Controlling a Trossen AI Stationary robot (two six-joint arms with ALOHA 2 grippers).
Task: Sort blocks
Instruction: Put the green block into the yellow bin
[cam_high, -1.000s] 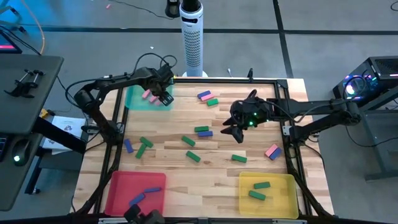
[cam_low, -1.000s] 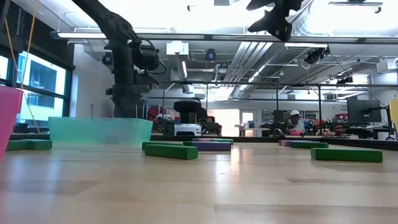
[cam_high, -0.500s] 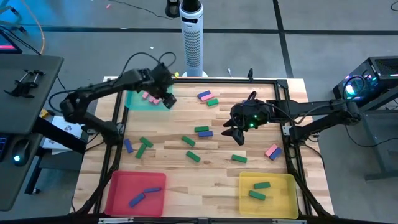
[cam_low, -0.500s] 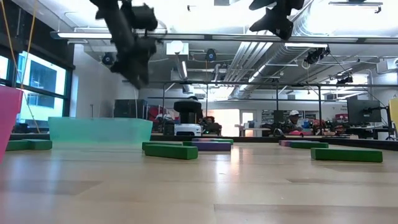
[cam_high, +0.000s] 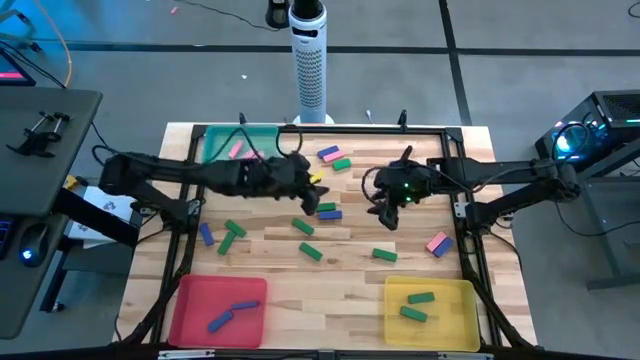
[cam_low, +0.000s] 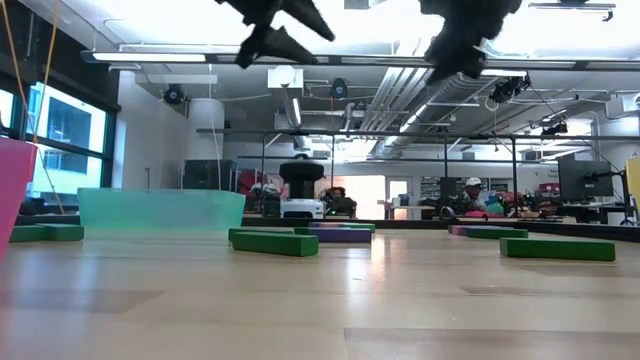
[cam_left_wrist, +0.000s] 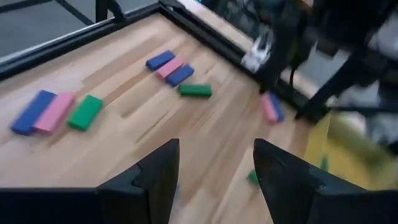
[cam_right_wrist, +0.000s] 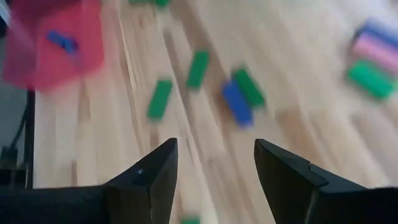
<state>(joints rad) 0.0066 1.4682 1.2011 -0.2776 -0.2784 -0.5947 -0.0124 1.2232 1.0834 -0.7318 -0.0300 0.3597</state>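
Sorting stands partly done: my empty, spread left gripper (cam_high: 312, 195) and right gripper (cam_high: 385, 212) hover mid-table; small flat blocks (cam_high: 310, 252) remain scattered outside square plastic trays (cam_high: 392, 306).

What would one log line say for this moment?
left gripper: open, empty, over table middle | right gripper: open, empty, nearby | teal tray: pink block inside | loose blocks remain

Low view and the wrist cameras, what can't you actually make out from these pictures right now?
- Low view: the teal tray wall hides its contents; both grippers are cut off by the top edge.
- Right wrist view: motion blur smears the blocks; edges and contact between them are unreadable.
- Left wrist view: the yellow tray is blurred and partly behind dark arm parts.
- High view: the left arm covers part of the teal tray.
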